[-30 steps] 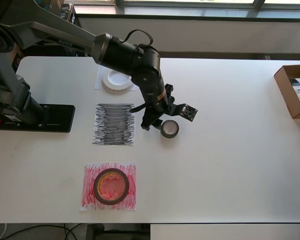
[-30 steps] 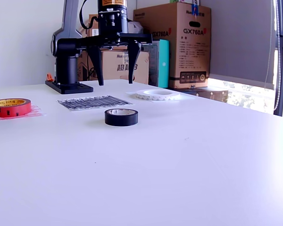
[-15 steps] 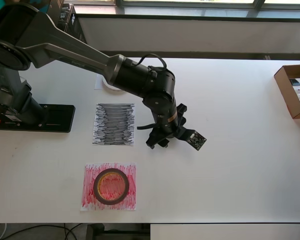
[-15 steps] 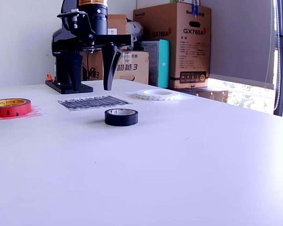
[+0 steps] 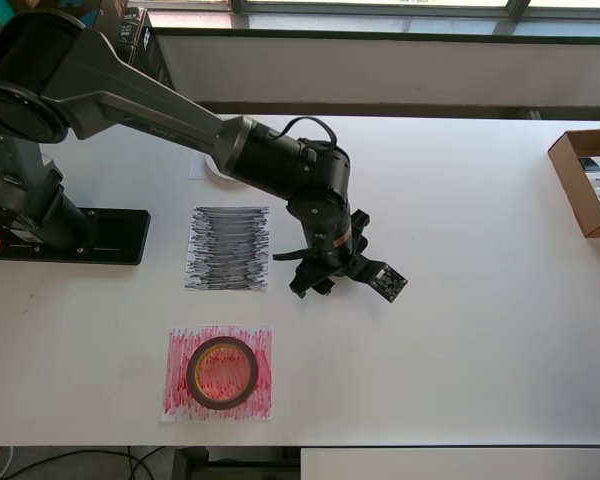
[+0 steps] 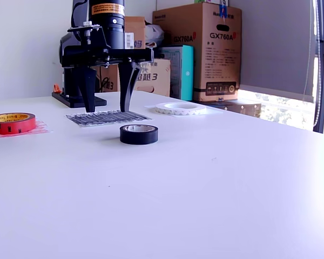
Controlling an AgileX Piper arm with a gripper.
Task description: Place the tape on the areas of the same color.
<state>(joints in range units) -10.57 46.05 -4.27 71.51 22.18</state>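
Note:
The small black tape roll (image 6: 139, 134) lies flat on the white table; in the overhead view the arm's wrist hides it. My gripper (image 6: 107, 109) is open and empty. Its fingers point down, and it hangs just behind the black roll, towards the exterior view's left. It also shows in the overhead view (image 5: 312, 285). The black scribbled sheet (image 5: 228, 248) lies bare beside it. The dark red roll (image 5: 222, 372) lies on the red scribbled sheet (image 5: 175, 400). The white roll (image 6: 181, 108) lies on the white sheet (image 5: 194, 166), mostly hidden by the arm in the overhead view.
The arm's black base (image 5: 90, 236) stands at the overhead view's left. An open cardboard box (image 5: 586, 180) sits at the table's right edge. Cardboard cartons (image 6: 205, 48) stand behind the table in the exterior view.
The arm swung out over the black roll, hiding it from above. The open gripper moved to the exterior view's left and came lower. The rolls have not moved.

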